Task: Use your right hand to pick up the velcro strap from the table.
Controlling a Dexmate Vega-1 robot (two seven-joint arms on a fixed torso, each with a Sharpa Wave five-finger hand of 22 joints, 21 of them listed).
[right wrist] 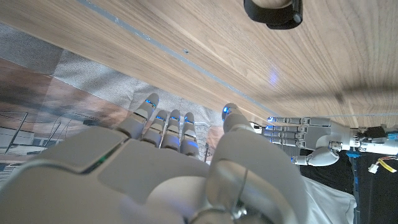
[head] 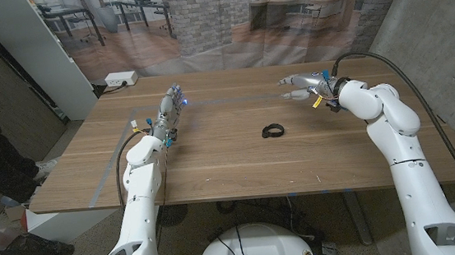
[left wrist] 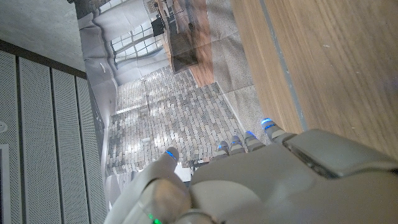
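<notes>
Right hand outstretched, fingers apart.

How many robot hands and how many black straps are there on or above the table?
Robot hands: 2, the left hand and the right hand
Black velcro strap: 1
Total: 3

Velcro strap: bare wooden table all round it; right hand well apart beyond, no obstacle between.
</notes>
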